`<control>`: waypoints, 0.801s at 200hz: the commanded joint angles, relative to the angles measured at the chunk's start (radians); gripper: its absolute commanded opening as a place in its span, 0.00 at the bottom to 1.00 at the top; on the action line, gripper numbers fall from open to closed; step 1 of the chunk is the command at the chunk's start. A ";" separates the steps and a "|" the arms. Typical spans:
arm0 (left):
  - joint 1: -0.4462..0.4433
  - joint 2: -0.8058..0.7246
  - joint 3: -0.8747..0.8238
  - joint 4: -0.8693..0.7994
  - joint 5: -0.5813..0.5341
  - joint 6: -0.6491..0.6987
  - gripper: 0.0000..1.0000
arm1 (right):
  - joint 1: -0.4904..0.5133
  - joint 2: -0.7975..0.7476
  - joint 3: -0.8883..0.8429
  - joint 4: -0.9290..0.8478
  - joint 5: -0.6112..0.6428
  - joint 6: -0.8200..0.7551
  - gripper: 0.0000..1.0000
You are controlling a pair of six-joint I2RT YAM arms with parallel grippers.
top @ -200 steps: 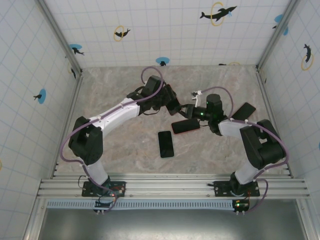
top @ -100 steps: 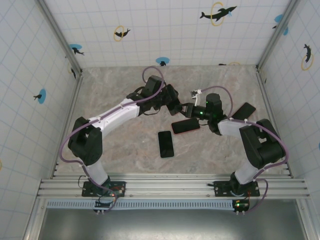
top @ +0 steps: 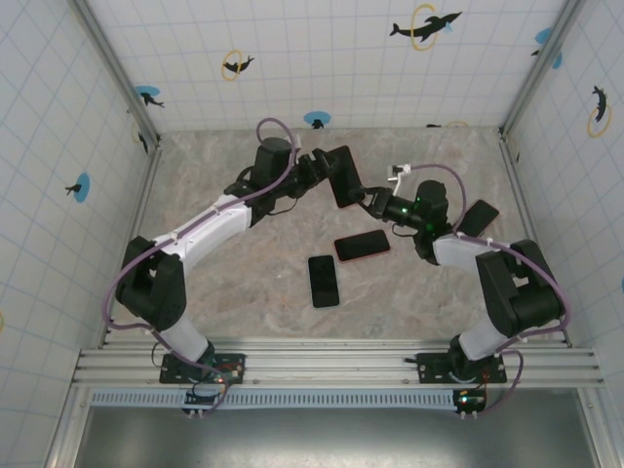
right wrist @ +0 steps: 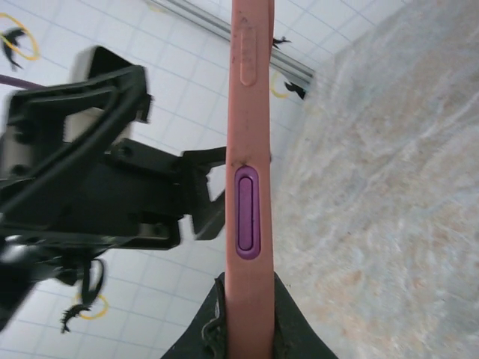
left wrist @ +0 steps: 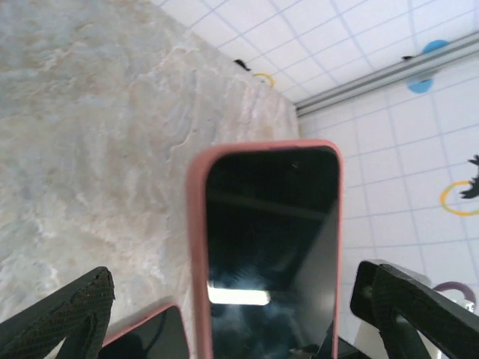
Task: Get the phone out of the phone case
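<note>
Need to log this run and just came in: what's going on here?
The right tool is clamped on the edge of a phone in a pink case, holding it up above the marbled table. The left tool is open, a finger on each side of that phone, not gripping. The phone sits in its case. A bare black phone and a second pink-cased phone lie flat below.

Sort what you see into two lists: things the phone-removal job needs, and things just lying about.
In the job:
held-up pink-cased phone
right gripper, shut on its edge
left gripper, open around it

Lying about:
black phone on the table
second pink-cased phone beside it
dark phone near the right arm
</note>
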 commanded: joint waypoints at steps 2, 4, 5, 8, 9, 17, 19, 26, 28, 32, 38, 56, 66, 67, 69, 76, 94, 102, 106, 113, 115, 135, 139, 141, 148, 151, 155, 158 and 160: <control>0.020 -0.015 -0.002 0.126 0.111 -0.024 0.85 | -0.004 -0.038 -0.029 0.304 -0.018 0.209 0.10; 0.021 -0.013 0.001 0.128 0.114 -0.025 0.85 | -0.005 -0.036 -0.030 0.318 -0.019 0.221 0.10; 0.022 -0.012 0.001 0.129 0.116 -0.025 0.85 | -0.006 -0.036 -0.030 0.322 -0.020 0.226 0.10; 0.024 -0.010 0.005 0.132 0.123 -0.025 0.84 | -0.007 -0.035 -0.029 0.341 -0.022 0.243 0.10; 0.025 -0.009 0.006 0.134 0.126 -0.024 0.83 | -0.007 -0.035 -0.029 0.341 -0.022 0.243 0.10; 0.028 -0.006 0.012 0.150 0.145 -0.032 0.81 | -0.007 -0.033 -0.029 0.366 -0.026 0.269 0.10; 0.029 -0.005 0.013 0.156 0.150 -0.034 0.81 | -0.007 -0.033 -0.028 0.370 -0.027 0.273 0.10; 0.032 -0.004 0.013 0.181 0.165 -0.044 0.79 | -0.005 -0.034 -0.029 0.388 -0.030 0.292 0.10; 0.033 -0.004 0.013 0.190 0.170 -0.048 0.78 | -0.005 -0.035 -0.029 0.389 -0.030 0.294 0.10; 0.034 -0.003 0.013 0.203 0.175 -0.053 0.77 | -0.005 -0.035 -0.030 0.399 -0.030 0.303 0.10; 0.036 -0.001 0.014 0.219 0.186 -0.063 0.75 | -0.004 -0.036 -0.031 0.412 -0.028 0.316 0.10; 0.040 0.004 0.016 0.258 0.221 -0.091 0.65 | -0.003 -0.035 -0.035 0.447 -0.029 0.351 0.10; 0.041 0.009 0.017 0.272 0.238 -0.103 0.61 | -0.001 -0.033 -0.035 0.461 -0.034 0.365 0.10; 0.042 0.009 0.018 0.273 0.242 -0.104 0.60 | -0.002 -0.033 -0.035 0.462 -0.035 0.365 0.10; 0.042 0.009 0.019 0.276 0.244 -0.108 0.59 | -0.002 -0.032 -0.035 0.464 -0.037 0.367 0.10; 0.044 0.014 0.024 0.283 0.257 -0.114 0.58 | -0.001 -0.030 -0.033 0.462 -0.047 0.369 0.10; 0.045 0.015 0.035 0.296 0.280 -0.118 0.49 | 0.000 -0.025 -0.044 0.470 -0.047 0.383 0.09; 0.044 0.014 0.040 0.297 0.289 -0.116 0.45 | -0.001 -0.020 -0.048 0.485 -0.040 0.399 0.09; 0.044 0.014 0.042 0.296 0.294 -0.115 0.44 | -0.001 -0.017 -0.048 0.498 -0.042 0.407 0.09; 0.044 0.013 0.042 0.297 0.302 -0.111 0.43 | 0.000 -0.011 -0.043 0.510 -0.046 0.419 0.09; 0.044 0.013 0.041 0.296 0.304 -0.110 0.43 | 0.000 -0.010 -0.042 0.512 -0.047 0.421 0.09; 0.045 0.013 0.043 0.292 0.316 -0.099 0.39 | -0.001 0.002 -0.028 0.523 -0.068 0.434 0.09; 0.044 0.014 0.045 0.293 0.319 -0.098 0.35 | 0.000 0.003 -0.026 0.524 -0.072 0.434 0.09; 0.045 0.015 0.045 0.292 0.321 -0.095 0.35 | -0.001 0.005 -0.024 0.525 -0.074 0.434 0.08; 0.045 0.014 0.048 0.289 0.323 -0.092 0.34 | -0.001 0.008 -0.025 0.526 -0.080 0.434 0.08; 0.047 0.014 0.049 0.289 0.323 -0.093 0.34 | -0.001 0.008 -0.025 0.528 -0.082 0.468 0.08; 0.048 0.013 0.050 0.289 0.325 -0.090 0.34 | -0.002 0.010 -0.023 0.530 -0.085 0.475 0.08; 0.049 0.013 0.049 0.289 0.326 -0.090 0.33 | -0.001 0.011 -0.023 0.531 -0.087 0.475 0.08; 0.050 0.012 0.049 0.289 0.326 -0.089 0.33 | -0.002 0.011 -0.023 0.533 -0.087 0.476 0.08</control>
